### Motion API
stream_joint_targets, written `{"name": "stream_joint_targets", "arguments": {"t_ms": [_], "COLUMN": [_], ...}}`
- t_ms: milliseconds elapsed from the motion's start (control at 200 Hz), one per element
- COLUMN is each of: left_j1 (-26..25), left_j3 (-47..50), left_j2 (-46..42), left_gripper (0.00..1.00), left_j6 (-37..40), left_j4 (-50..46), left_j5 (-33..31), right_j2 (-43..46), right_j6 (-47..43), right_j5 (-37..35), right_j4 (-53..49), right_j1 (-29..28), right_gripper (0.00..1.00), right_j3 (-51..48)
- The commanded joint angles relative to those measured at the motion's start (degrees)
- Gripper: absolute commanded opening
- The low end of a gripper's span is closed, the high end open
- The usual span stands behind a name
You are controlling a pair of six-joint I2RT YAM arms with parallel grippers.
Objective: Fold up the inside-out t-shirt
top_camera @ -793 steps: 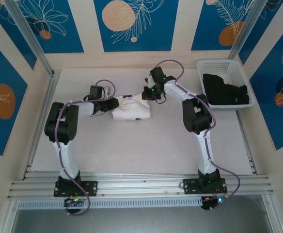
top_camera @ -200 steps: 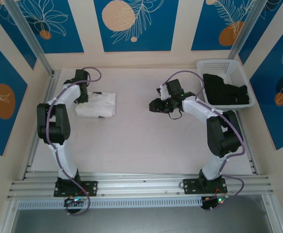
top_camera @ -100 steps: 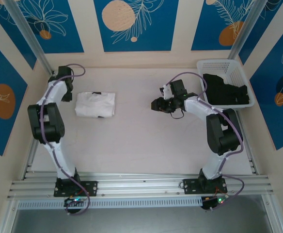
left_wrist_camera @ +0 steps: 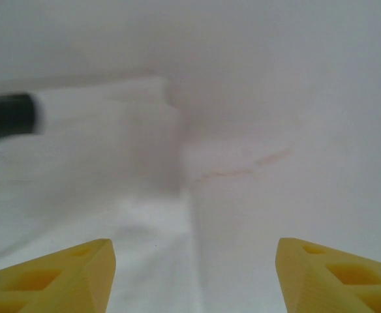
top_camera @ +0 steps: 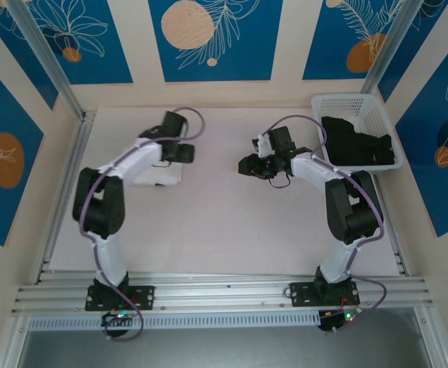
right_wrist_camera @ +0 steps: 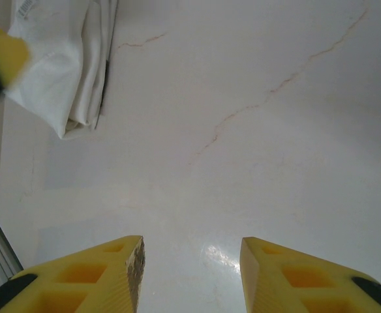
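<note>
Left gripper [top_camera: 184, 152], seen from above, hovers over the folded white t-shirt [top_camera: 165, 176] on the tabletop [top_camera: 224, 222]; right gripper [top_camera: 247, 165] hangs well apart. Left wrist: jaws wide, empty, cloth blurred below. Right wrist: jaws parted, holding nothing, folded bundle at upper left. Folding looks done; next, I'd say, grasp the shirt.

Bright, even light with soft shadows. The left wrist picture is blurry and smeared. The right wrist picture is sharp, with a small shiny spot on the table [right_wrist_camera: 213, 253].
</note>
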State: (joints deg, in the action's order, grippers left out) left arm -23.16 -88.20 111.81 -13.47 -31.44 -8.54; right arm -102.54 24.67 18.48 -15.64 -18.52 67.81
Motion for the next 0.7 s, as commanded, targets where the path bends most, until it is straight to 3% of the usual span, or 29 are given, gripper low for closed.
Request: {"name": "stream_joint_targets", "arguments": {"t_ms": [0, 270, 695], "left_j1": [-2.3, -2.7, 6.8], "left_j3": [-3.7, -6.9, 0.2], "left_j2": [3.6, 11.5, 8.4], "left_gripper": [0.67, 0.62, 0.43], "left_j6": [0.2, 4.4, 9.6], "left_j4": [-4.7, -7.9, -7.0], "left_j5": [-8.0, -19.2, -22.2], "right_j2": [2.1, 3.0, 1.3], "right_j6": [0.7, 0.8, 0.9], "right_j5": [0.8, 0.7, 0.9], "right_j4": [-0.2, -0.4, -0.4], "right_j1": [0.0, -0.5, -1.3], "right_gripper": [0.44, 0.44, 0.44], "right_j3": [-1.4, -2.0, -0.9]}}
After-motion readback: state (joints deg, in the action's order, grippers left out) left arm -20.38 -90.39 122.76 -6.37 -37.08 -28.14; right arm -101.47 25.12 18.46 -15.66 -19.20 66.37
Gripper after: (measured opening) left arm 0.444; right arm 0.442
